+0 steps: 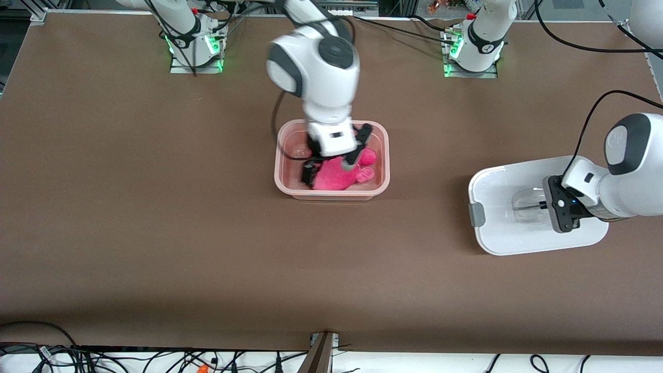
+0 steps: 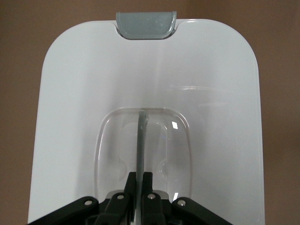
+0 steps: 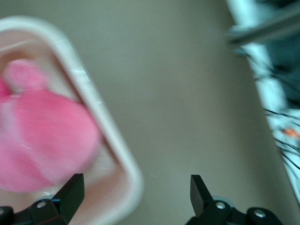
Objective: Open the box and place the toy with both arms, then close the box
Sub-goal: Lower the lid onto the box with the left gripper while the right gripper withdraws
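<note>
The translucent pink box [image 1: 382, 155] stands open mid-table, and the bright pink toy [image 1: 336, 176] lies inside it. My right gripper [image 1: 334, 165] hangs over the box high above the toy, open and holding nothing. In the right wrist view the right gripper [image 3: 136, 185] straddles the box's rim [image 3: 117, 150], with the toy [image 3: 42, 140] off to one side. The white lid [image 1: 497, 228] is held up above the table toward the left arm's end. My left gripper [image 1: 544, 203] is shut on its recessed handle [image 2: 141, 136]; the left gripper [image 2: 140, 179] pinches that thin grey bar. A grey clip [image 2: 146, 24] shows on the lid [image 2: 84, 93].
Both arm bases [image 1: 197, 46] [image 1: 474, 49] stand along the table's robot-side edge. Cables [image 1: 155, 360] and a metal bracket [image 1: 321, 352] lie past the table edge nearest the front camera. Bare brown tabletop [image 1: 155, 217] surrounds the box.
</note>
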You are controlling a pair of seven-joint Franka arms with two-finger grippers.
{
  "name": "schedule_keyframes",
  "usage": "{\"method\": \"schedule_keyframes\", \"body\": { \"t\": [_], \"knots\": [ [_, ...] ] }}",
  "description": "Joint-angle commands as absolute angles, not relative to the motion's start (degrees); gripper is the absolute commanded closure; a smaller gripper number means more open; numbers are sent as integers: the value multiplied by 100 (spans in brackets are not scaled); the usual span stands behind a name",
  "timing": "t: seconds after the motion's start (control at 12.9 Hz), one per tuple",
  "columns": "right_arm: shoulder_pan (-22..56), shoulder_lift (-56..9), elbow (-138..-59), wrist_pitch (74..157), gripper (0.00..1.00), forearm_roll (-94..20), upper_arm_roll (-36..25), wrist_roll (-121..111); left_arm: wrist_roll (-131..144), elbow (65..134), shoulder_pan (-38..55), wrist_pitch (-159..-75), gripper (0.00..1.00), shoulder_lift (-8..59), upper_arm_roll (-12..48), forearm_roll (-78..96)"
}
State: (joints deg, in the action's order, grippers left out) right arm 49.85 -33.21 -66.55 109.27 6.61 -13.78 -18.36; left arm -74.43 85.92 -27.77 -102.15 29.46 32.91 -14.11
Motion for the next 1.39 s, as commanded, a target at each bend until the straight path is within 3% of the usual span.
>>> {"method": "schedule_keyframes", "body": {
  "t": [0.0, 0.15, 0.39, 0.54, 0.62, 0.85, 1.0, 1.31],
  "knots": [
    [4326, -2341, -6793, 10392, 0, 159, -1405, -1872, -7462, 8385, -2795, -10222, 100, 2856, 3882, -1485],
    [4088, -1656, -7213, 9820, 0, -444, -1817, -1854, -7252, 8402, -2708, -10414, 100, 2917, 4331, -1250],
    [4069, -662, -8118, 9528, 0, -677, -2669, -1863, -7112, 8394, -2050, -10573, 100, 2997, 4395, -1081],
    [3947, -91, -8689, 9527, 0, -616, -2883, -1802, -6359, 8402, -1488, -10739, 100, 2988, 4395, -993],
    [3529, 138, -8927, 9527, 0, -598, -2735, -1767, -5946, 8428, -1137, -10975, 100, 2988, 4395, -1002],
    [1605, 211, -9035, 9317, 0, -598, -1165, -1400, -5161, 8499, -423, -11521, 100, 3093, 4351, -1064],
    [1450, 202, -9096, 9316, 0, -362, -932, -540, -4966, 8586, -116, -11741, 100, 3138, 4333, -1081],
    [1151, 176, -9158, 9316, 0, -168, -589, -369, -3968, 9490, 421, -12996, 100, 3225, 4307, -1650]
  ]
}}
